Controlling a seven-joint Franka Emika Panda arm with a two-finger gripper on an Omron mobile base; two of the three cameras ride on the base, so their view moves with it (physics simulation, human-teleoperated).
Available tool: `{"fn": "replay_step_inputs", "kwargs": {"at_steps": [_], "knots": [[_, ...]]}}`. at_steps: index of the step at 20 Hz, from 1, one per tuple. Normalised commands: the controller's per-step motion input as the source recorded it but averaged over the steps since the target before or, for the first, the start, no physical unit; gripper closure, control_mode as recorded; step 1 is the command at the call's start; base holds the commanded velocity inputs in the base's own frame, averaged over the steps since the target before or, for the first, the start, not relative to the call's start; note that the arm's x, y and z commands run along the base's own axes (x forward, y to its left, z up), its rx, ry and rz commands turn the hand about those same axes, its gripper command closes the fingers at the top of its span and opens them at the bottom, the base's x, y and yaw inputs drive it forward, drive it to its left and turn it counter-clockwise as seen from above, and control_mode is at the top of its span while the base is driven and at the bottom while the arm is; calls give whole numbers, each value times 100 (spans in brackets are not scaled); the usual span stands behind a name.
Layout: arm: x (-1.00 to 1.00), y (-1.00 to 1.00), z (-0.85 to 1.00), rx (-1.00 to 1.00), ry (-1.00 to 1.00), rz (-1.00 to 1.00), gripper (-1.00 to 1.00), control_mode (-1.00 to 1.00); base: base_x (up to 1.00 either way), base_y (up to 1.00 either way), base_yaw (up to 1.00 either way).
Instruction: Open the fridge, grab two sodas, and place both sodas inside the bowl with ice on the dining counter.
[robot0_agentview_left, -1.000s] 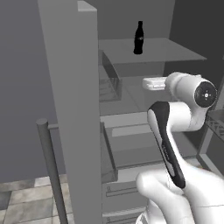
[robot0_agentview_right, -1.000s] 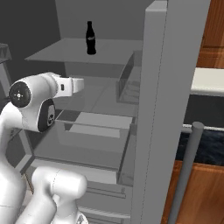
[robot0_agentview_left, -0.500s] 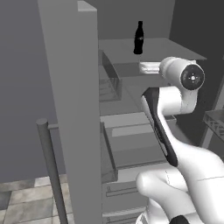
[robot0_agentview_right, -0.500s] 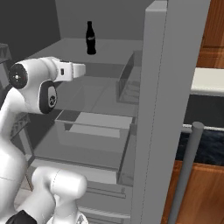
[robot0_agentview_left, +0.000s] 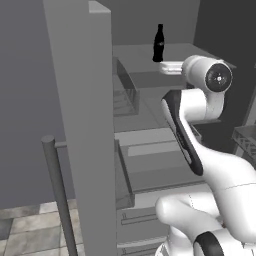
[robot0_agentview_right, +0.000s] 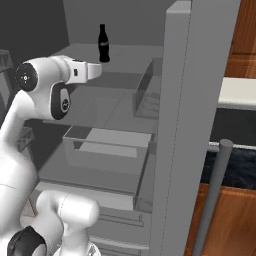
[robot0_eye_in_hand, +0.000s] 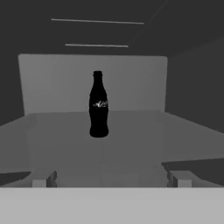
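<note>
hand view: black soda bottle seen upright, alone on the upper fridge shelf, centred ahead.
claw: spread wide, empty, short of the bottle.
handling: judged rigid, light, smooth, top-heavy; easily tipped.
grip point: wide lower body advised, not the narrow neck.
fridge: door stands open.

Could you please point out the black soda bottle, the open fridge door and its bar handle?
Slim black soda bottle (robot0_eye_in_hand: 98, 107), hand view, label.
Grey open fridge door (robot0_agentview_left: 85, 125), left base view, edge.
Grey vertical bar handle (robot0_agentview_right: 212, 195), right base view, mid-shaft.
</note>
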Motion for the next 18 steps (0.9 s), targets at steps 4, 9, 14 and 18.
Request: {"fn": "replay_step_inputs", "kwargs": {"at_steps": [4, 9, 14, 18], "knots": [[22, -4, 3, 2, -4, 0, -100, -100, 0, 0, 0], [29, 0, 1, 1, -1, 1, -100, -100, 0, 0, 0], [39, 0, 0, 0, 0, 4, -100, -100, 0, 0, 0], [36, 0, 1, 0, 0, 4, -100, -100, 0, 0, 0]]}}
